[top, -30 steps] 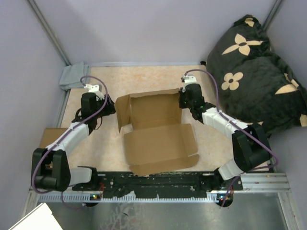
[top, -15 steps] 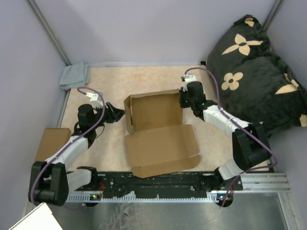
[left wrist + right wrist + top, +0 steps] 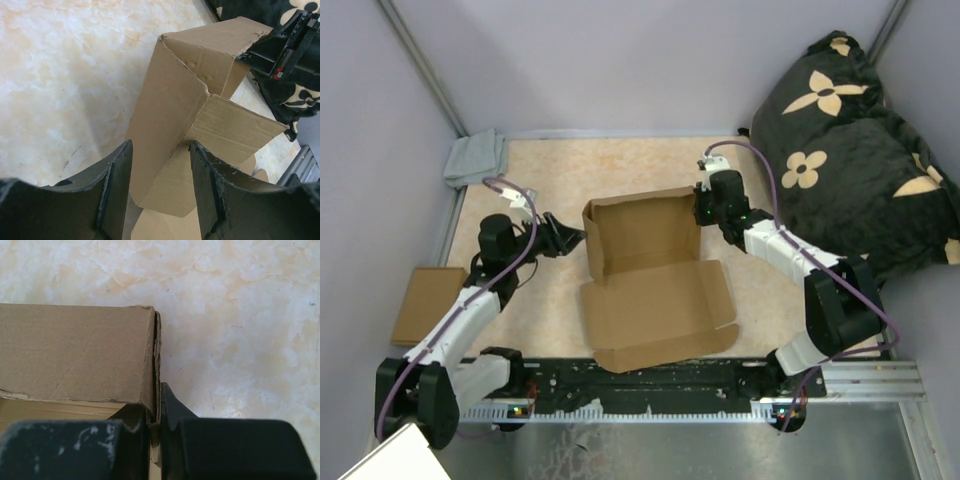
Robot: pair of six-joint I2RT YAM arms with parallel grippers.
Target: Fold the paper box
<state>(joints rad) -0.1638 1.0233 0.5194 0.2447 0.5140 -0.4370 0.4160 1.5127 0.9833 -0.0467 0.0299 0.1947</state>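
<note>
The paper box [image 3: 650,280] is plain brown cardboard in the middle of the table, its back and side walls raised and its lid flap flat toward the arms. My left gripper [image 3: 572,236] is open just left of the box's raised left wall [image 3: 170,120], which stands between and beyond the fingers [image 3: 112,190]. My right gripper [image 3: 704,212] is shut on the box's right wall at the back right corner; in the right wrist view the doubled cardboard edge [image 3: 156,365] is pinched between the jaws.
A grey folded cloth [image 3: 475,158] lies at the back left corner. A small brown cardboard scrap [image 3: 425,305] lies at the left edge. A black flowered cushion [image 3: 860,140] fills the right side. Purple walls enclose the table.
My left arm moved right, in toward the box's left wall, gripper open. The left wall now stands more upright. The right arm stays put.
</note>
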